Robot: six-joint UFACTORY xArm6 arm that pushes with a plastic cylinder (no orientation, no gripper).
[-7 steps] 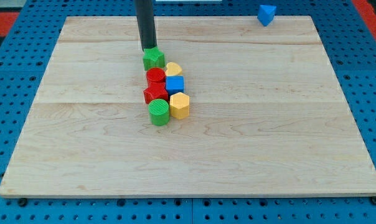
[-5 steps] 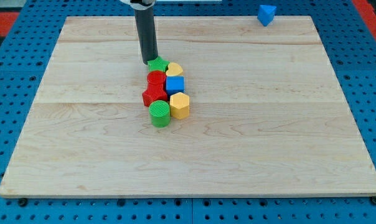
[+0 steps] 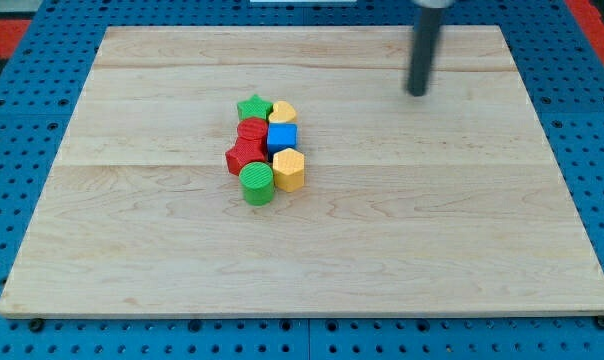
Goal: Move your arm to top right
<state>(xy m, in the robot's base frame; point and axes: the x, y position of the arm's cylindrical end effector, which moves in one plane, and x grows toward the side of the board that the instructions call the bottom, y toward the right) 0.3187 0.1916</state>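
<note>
While my tip (image 3: pixel 417 93) sits upper right, seven clustered blocks: two green, two yellow, two red, one blue.

Open board (central block cluster (image 3: pixel 264 150))

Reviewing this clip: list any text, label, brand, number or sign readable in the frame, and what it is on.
None: no readable text, number or logo anywhere in the camera view.
The wooden board, the blue pegboard table, my tip and the clustered blocks, such as the blue cube and the green cylinder, are all unmarked.
</note>
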